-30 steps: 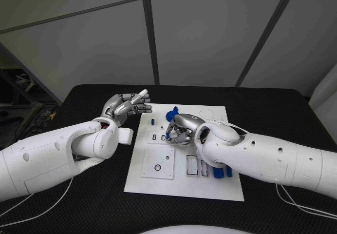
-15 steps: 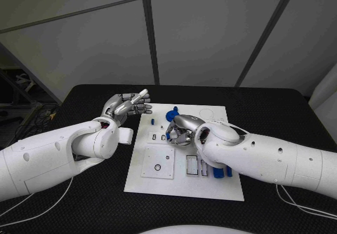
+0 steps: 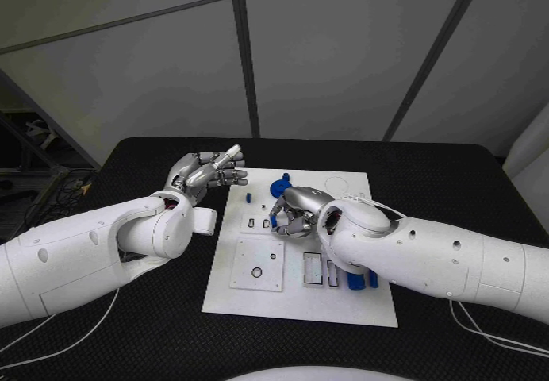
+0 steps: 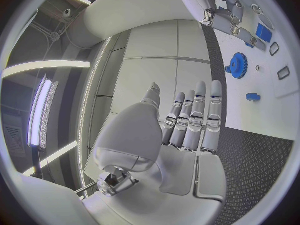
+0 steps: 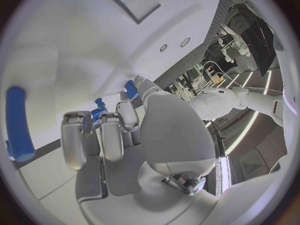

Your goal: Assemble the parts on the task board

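The white task board (image 3: 300, 298) lies in the middle of the black table. My right hand (image 3: 297, 212) hovers low over its upper half with fingers curled, and it pinches a small blue part (image 5: 97, 113) between thumb and fingertips; most of the part is hidden. The left wrist view shows that hand (image 4: 220, 7) with the blue part (image 4: 264, 32) at its fingers. My left hand (image 3: 209, 170) is raised off the board's far left corner, fingers straight and holding nothing. A blue gear (image 3: 280, 189) and a small blue block (image 3: 248, 195) sit on the board beyond my right hand.
Two blue pegs (image 3: 356, 279) lie on the board's right side, partly under my right forearm. A square white insert (image 3: 259, 264) with a hole sits at the left, and empty slots (image 3: 313, 268) are beside it. Black table surrounds the board.
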You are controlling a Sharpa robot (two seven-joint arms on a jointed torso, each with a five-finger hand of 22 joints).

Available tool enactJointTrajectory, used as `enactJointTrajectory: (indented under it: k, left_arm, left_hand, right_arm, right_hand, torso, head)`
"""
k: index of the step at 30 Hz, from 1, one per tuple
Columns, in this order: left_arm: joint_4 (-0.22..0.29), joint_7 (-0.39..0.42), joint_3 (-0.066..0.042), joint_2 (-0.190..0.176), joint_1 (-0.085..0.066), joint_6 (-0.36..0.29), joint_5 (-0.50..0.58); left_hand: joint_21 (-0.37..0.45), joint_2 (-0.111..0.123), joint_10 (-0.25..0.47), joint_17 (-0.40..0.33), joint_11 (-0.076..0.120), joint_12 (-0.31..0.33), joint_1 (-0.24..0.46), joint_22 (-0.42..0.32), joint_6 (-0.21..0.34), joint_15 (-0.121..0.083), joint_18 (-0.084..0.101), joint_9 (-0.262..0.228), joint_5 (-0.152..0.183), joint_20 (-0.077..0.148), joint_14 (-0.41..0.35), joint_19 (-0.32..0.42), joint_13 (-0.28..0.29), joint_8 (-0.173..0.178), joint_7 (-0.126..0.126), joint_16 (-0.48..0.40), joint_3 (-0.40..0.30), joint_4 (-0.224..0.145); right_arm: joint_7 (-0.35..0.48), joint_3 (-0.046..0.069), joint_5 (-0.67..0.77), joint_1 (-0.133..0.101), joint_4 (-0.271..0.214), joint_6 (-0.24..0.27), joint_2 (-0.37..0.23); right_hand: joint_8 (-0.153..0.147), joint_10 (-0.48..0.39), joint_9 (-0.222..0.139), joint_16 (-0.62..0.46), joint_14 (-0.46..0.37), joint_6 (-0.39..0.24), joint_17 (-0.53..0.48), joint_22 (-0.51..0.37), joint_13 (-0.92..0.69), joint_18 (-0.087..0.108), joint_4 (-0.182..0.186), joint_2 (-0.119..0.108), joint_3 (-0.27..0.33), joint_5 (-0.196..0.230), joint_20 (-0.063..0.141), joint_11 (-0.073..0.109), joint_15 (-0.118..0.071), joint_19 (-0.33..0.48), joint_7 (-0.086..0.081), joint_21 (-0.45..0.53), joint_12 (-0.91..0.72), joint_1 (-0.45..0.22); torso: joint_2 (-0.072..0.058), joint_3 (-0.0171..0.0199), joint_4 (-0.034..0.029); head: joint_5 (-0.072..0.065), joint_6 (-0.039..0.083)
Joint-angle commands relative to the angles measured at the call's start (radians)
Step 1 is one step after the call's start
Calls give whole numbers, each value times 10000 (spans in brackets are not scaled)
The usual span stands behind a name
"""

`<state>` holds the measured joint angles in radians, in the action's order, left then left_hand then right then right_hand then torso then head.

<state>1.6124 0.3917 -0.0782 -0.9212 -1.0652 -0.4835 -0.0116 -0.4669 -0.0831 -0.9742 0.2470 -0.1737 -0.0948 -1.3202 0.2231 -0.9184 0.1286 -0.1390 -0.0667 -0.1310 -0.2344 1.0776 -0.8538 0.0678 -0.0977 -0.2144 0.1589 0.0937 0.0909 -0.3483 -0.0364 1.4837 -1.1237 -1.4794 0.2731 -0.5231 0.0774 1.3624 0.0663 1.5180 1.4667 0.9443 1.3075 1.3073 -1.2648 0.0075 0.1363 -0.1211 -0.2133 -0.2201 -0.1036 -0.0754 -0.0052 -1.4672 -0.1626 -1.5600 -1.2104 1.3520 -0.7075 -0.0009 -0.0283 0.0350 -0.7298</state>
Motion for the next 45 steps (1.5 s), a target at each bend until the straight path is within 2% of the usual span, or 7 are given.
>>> enactJointTrajectory:
  k: [1,14,27,31,34,40,45]
  left_arm:
    - [5,33,-8,6,-17,90,-72]
    - [-69,-284,-8,-8,-15,99,-475]
    - [-380,-3098,-10,-64,-176,1133,-3834]
    - [-538,-4682,-11,32,-399,1832,-5205]
    - [-693,-5846,-10,194,-652,2441,-6112]
    - [-953,-7861,85,644,-1249,3945,-7972]
    - [-1244,-8640,529,1081,-1844,4811,-8868]
  left_hand:
    - [-42,-51,44,12,-24,35,-42,13,-2,-8,-408,3,-8,2,-53,41,-4,58,-34,-59,22,-61]
    - [-106,-51,-244,121,43,-86,-36,53,-150,-58,-431,-14,-8,18,66,24,51,19,5,-54,43,-107]
    - [-2213,-152,-2722,2109,987,-1237,-529,1236,-1416,-1183,-463,-188,52,1088,3209,-2285,952,-450,644,2669,-281,-455]
    - [-5987,41,-3279,8202,1337,-2514,-320,5697,-1688,-1506,121,-434,7,1495,4192,-4143,2012,-763,980,9189,-255,-313]
    - [-8552,137,-2734,11254,1652,-4606,-13,9151,-1557,-1741,645,-805,-48,1642,4535,-5479,3837,-1179,1055,12277,-241,-80]
    - [-9644,40,-1742,11614,1495,-6615,275,10911,-1136,-1724,902,-1332,-11,1704,4462,-6150,5675,-1781,1106,12563,-389,264]
    - [-9941,27,-2201,11647,1515,-8256,649,11445,-1055,-1752,994,-1646,55,1735,4455,-6377,7358,-2151,1161,12565,-275,598]
  right_arm:
    - [-80,-21,24,11,-4,184,-26]
    - [1904,-15,-865,13,-487,1859,-452]
    - [4199,270,-4316,-405,-1262,1731,-1938]
    - [4441,362,-5837,-751,-1116,1481,-2337]
    - [4567,394,-6827,-943,-937,1299,-2565]
    - [4711,424,-8112,-1145,-451,1145,-2771]
    - [4735,430,-8458,-1226,-141,1096,-2794]
  right_hand:
    - [-75,-229,8,-49,804,-219,1583,2300,204,18,70,-79,177,73,-101,-12,83,-742,-28,93,253,-157]
    - [-69,-528,2,-146,760,-1035,1437,1995,563,103,401,-165,995,-72,-208,-153,202,-472,-188,291,568,103]
    - [638,-2421,149,-2522,-254,8,-1678,-1301,3765,956,295,200,867,-465,-8,122,-37,2374,97,2737,4177,1090]
    - [613,-2699,75,-7406,-2250,258,-6321,-5293,5764,1756,459,217,439,-498,-13,94,-6,5517,79,6472,6491,1371]
    - [581,-2204,46,-9396,-2366,541,-7397,-6181,7222,1756,601,20,44,-462,-112,20,37,5560,86,7715,8019,1518]
    - [366,-1224,17,-12113,-1720,972,-8953,-7420,9502,1755,650,-101,-529,-473,-220,-92,226,4861,44,9299,10473,1517]
    - [193,-1073,15,-13317,-2033,1015,-9709,-8175,10341,1761,565,-103,-716,-487,-409,-223,472,4820,-103,10305,11267,1449]
  torso:
    - [-4,0,-2]
    - [19,9,5]
    - [192,39,83]
    - [287,65,100]
    - [367,88,121]
    - [484,132,152]
    - [540,180,166]
  head:
    - [-6,1]
    - [15,28]
    - [89,121]
    - [122,96]
    - [148,51]
    - [181,-13]
    - [210,-70]
